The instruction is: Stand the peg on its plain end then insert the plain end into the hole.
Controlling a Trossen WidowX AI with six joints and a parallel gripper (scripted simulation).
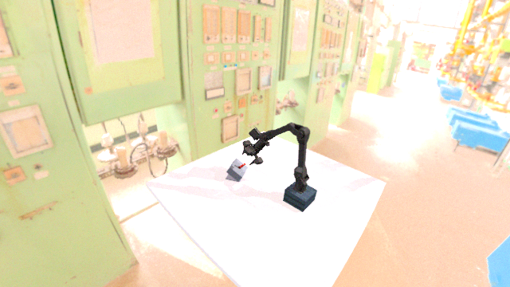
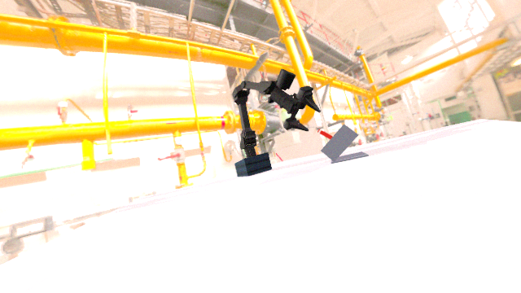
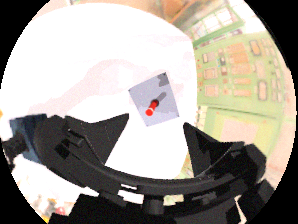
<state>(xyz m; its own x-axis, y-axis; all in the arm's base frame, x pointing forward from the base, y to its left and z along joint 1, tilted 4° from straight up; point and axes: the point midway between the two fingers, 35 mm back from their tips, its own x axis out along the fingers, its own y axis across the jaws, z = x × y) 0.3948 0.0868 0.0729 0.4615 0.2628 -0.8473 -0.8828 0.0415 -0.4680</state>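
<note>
Now the peg (image 3: 153,107) sits in the hole of the panel (image 3: 172,104) on the counter (image 1: 255,223); the tool (image 3: 156,137) hangs apart, released and holding nothing.

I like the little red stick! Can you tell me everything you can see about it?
The peg is a small red rod with a white band near its outer end. It sticks out of the sloped grey panel, its plain end down in the hole, leaning the way the hole points. Only the panel touches it. The gripper hangs apart from it, fingers spread wide, holding nothing.
</note>
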